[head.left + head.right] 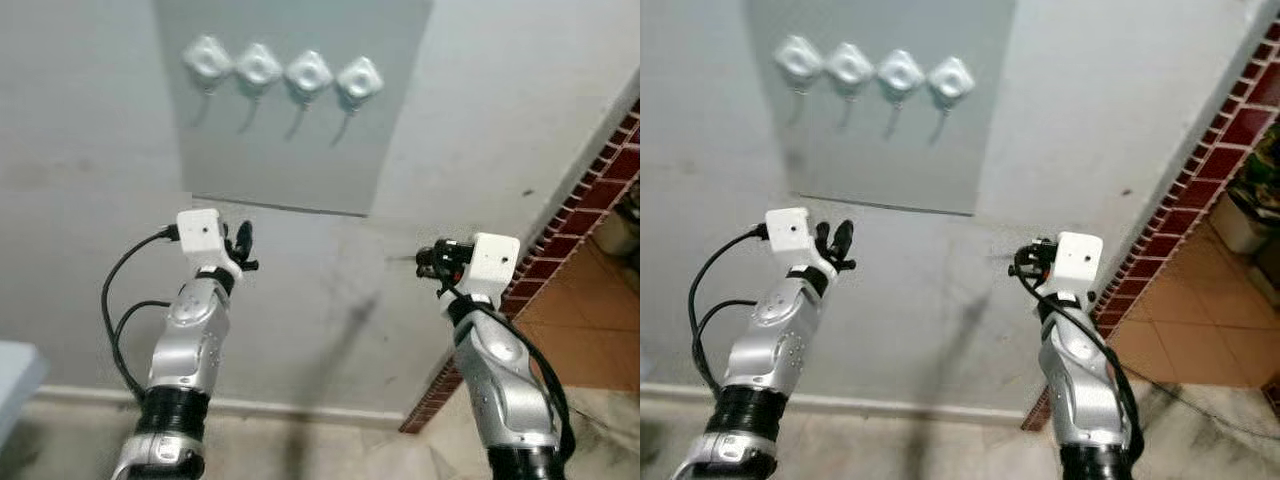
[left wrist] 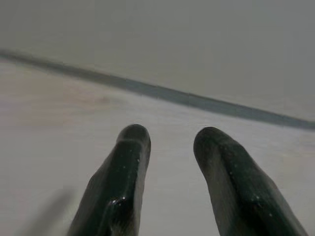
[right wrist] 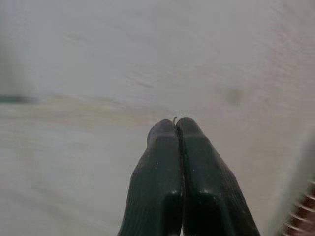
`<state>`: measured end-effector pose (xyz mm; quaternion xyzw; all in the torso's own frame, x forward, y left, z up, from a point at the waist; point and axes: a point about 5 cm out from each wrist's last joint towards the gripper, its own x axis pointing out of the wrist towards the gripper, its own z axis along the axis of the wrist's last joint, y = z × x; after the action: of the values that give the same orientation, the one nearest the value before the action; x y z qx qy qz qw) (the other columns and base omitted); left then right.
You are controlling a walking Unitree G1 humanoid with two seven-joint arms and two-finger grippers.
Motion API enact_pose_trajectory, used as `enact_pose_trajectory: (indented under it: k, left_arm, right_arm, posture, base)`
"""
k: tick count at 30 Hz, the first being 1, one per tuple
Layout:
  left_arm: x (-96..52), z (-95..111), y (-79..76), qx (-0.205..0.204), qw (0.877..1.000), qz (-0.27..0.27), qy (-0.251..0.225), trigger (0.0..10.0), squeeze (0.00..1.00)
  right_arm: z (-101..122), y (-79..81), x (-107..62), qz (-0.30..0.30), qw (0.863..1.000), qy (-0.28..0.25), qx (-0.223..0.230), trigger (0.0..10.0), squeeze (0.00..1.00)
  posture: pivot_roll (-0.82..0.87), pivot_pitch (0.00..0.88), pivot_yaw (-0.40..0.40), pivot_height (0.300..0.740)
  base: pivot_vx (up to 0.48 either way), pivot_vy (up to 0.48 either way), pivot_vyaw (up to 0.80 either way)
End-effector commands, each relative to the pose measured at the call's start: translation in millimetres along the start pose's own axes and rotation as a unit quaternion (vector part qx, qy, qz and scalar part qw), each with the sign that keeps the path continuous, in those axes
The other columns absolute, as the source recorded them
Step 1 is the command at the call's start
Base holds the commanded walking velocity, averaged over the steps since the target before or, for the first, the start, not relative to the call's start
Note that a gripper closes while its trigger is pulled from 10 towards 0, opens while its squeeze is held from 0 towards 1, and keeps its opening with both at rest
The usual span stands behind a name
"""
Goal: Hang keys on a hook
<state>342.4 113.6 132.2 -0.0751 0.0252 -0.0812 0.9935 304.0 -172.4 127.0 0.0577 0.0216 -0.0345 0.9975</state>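
arms: two raised | hooks (image 1: 284,72): four on grey panel (image 1: 290,150)

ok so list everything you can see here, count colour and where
hooks: four, white, in a row high on the grey panel
panel: one, grey, fixed to the wall above the arms
wall: one, pale grey, straight ahead
brick edge: one, red, running diagonally at the right
tiled floor: orange-brown, beyond the brick edge
skirting: one, pale, along the foot of the wall
left end effector: black fingers apart, raised near the wall below the panel
right end effector: black fingers pressed together, a tiny metal tip poking out between them, raised near the wall
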Motion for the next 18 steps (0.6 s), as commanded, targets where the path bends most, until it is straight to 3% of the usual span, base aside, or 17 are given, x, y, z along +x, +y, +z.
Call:
enact_pose_trajectory:
  k: [1, 9, 12, 18]
  left_arm:
    - [0.7, 9, 3.8, 0.035, 0.999, 0.000, -0.010, 10.0, 0.00]
    - [1.9, 29, -10.4, 0.063, 0.996, -0.051, -0.044, 10.0, 0.00]
    - [2.0, 45, -21.1, 0.071, 0.990, -0.099, -0.064, 10.0, 0.00]
    - [3.7, 62, -27.5, 0.073, 0.986, -0.122, -0.083, 10.0, 0.00]
  right_arm:
    - [8, 8.1, 1.3, 0.016, 1.000, -0.019, -0.003, 10.0, 0.00]
    - [12, 15.6, 0.8, 0.065, 0.997, -0.040, -0.024, 10.0, 0.00]
    - [23, 20.6, 2.3, 0.119, 0.991, -0.060, -0.015, 10.0, 0.00]
    - [48, 32.4, 12.3, 0.192, 0.977, -0.094, -0.015, 10.0, 0.00]
  posture:
    - [0.08, 0.000, -0.065, 0.740]
    - [0.09, 0.000, -0.064, 0.740]
    - [0.08, 0.000, -0.062, 0.740]
    - [0.08, 0.000, -0.057, 0.740]
  base:
    - [0.000, 0.000, 0.00]
    - [0.000, 0.000, 0.00]
    - [0.000, 0.000, 0.00]
    - [0.000, 0.000, 0.00]
